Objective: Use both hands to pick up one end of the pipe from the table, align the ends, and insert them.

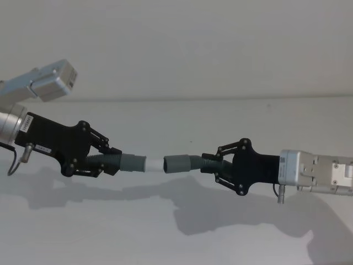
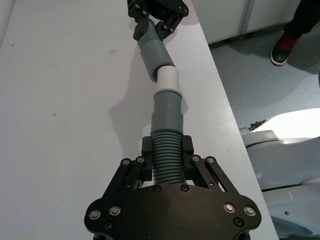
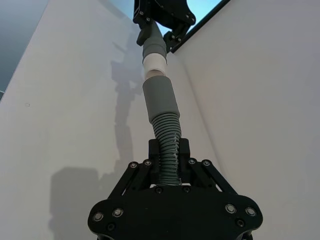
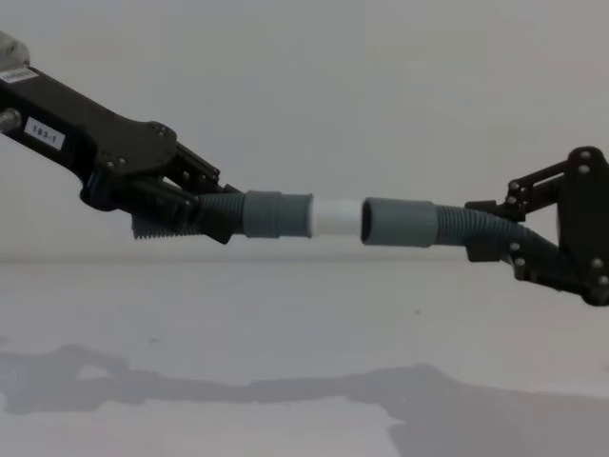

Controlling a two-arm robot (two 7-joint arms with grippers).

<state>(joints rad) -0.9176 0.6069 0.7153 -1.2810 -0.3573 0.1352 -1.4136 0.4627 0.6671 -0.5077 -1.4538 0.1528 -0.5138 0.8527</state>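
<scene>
Held above the white desk (image 1: 176, 232): two ribbed pipe pieces, end to end. Left gripper (image 1: 110, 159) fingers pinching the white-tipped piece (image 1: 128, 162); right gripper (image 1: 212, 164) fingers pinching the wide-cuffed piece (image 1: 185, 163). White tip (image 4: 337, 218) touching the cuff's mouth (image 4: 367, 222).

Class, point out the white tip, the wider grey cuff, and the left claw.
white tip (image 4: 337, 217), chest view, on its bare middle.
wider grey cuff (image 4: 400, 222), chest view, on its smooth side.
left claw (image 1: 113, 161), head view, between its fingertips.

Both pipe pieces hang in the air above the white table (image 4: 285, 324), leaving open space beneath, with the white tip (image 4: 336, 217) meeting the wider cuff (image 4: 400, 222).
</scene>
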